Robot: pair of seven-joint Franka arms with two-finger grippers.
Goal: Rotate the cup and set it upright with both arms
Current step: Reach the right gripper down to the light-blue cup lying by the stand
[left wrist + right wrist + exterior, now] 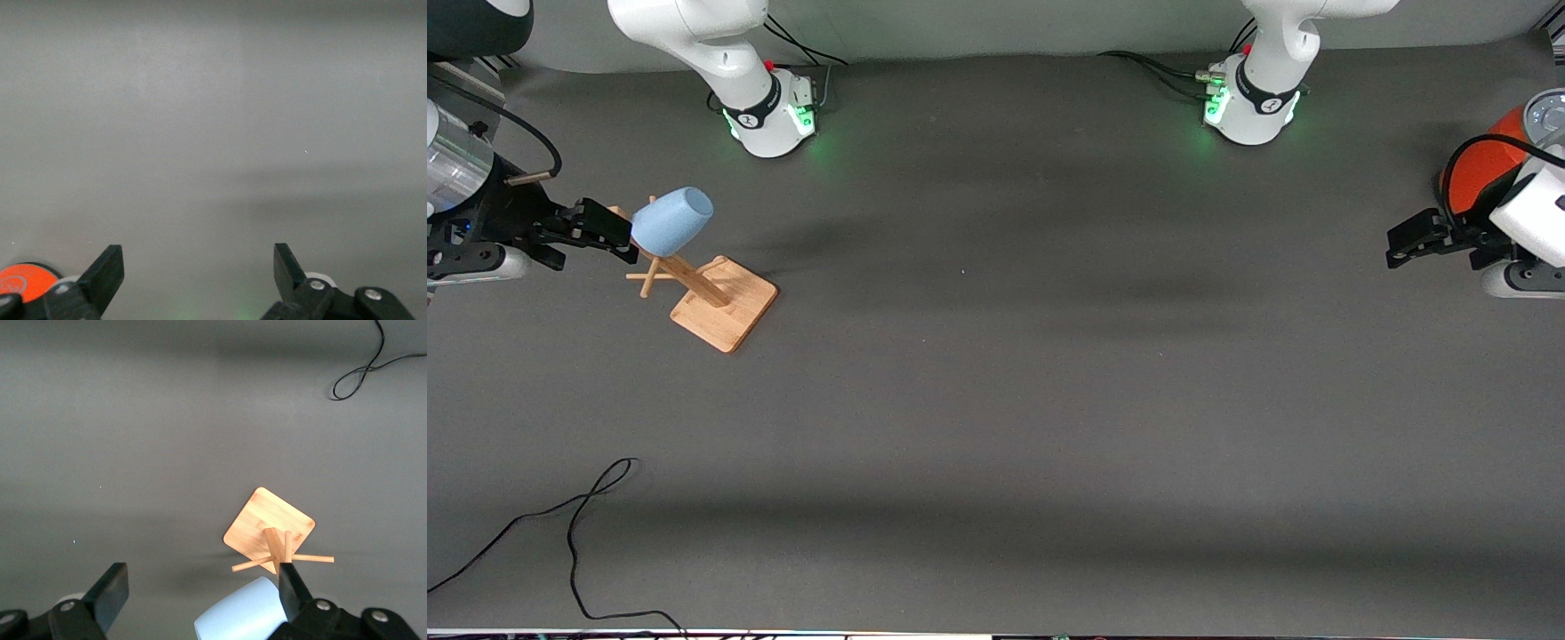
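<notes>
Cup (671,220) hangs tilted on wooden rack (713,300) peg. Right hand (600,233) beside it, fingers apart — close squarely on cup wall. Left hand (1416,240) apart, waits near orange-red can (1480,169).

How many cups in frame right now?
1. The cup hangs on a peg of the wooden rack toward the right arm's end of the table, with the right gripper open beside it. Nothing else cup-like shows, though the orange-red can could hide something.

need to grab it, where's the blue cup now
The cup hangs on a peg atop the wooden rack, toward the right arm's end, beside the right gripper.
</notes>
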